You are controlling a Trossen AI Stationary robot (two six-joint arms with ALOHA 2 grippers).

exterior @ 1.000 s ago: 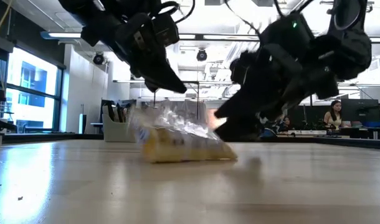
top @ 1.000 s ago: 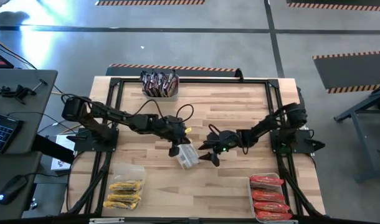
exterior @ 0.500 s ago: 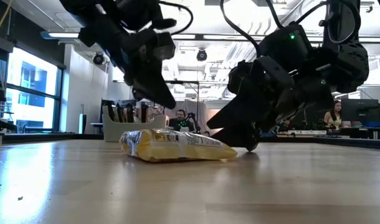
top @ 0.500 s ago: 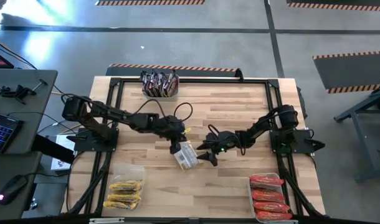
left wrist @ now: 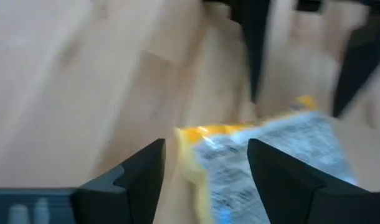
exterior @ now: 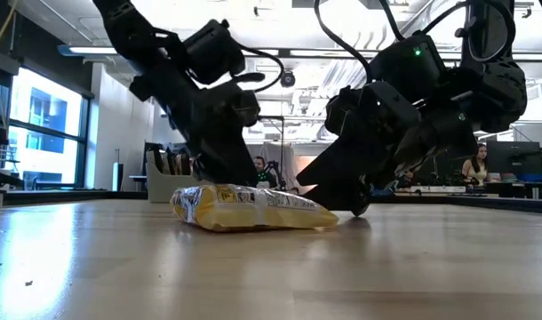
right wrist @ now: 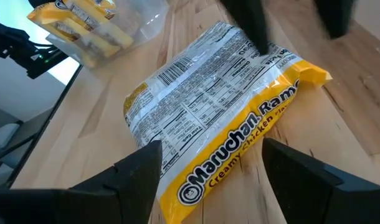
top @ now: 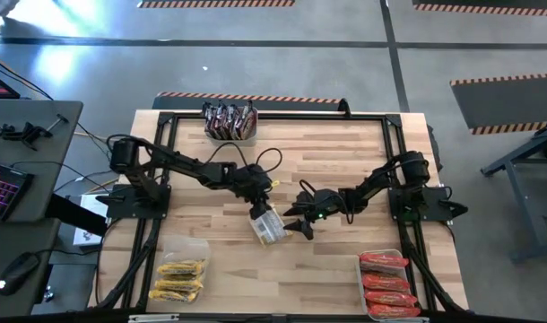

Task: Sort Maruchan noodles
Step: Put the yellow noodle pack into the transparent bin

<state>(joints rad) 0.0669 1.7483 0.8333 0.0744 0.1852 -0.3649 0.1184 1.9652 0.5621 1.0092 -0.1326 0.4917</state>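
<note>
Bin of yellow packets (top: 179,276): lower left of the high view, a clear bin holding sorted yellow noodles, well apart from the arms.

Bin of dark packets (top: 230,121): top edge of the table (top: 345,161), left of centre, dark packets standing in it.

Left gripper (top: 258,212): centre of the high view, tips down at the upper-left end of the loose packet; fingers spread, straddling that end in its wrist view, nothing pinched.

Loose yellow packet (top: 269,227): lying flat on bare wood at centre, printed back up, a Maruchan creamy chicken label along one edge, between the two grippers.

Right gripper (top: 296,224): just right of the packet, low over the wood, fingers spread wide and empty.

Bin of red packets (top: 388,285): lower right corner, red-orange packets stacked in it.

Risk, as judged: the packet is slick, crinkly and flat, so fingers closing on the end seam may slip off or push it along the wood. Both grippers crowd the one packet and could collide.
</note>
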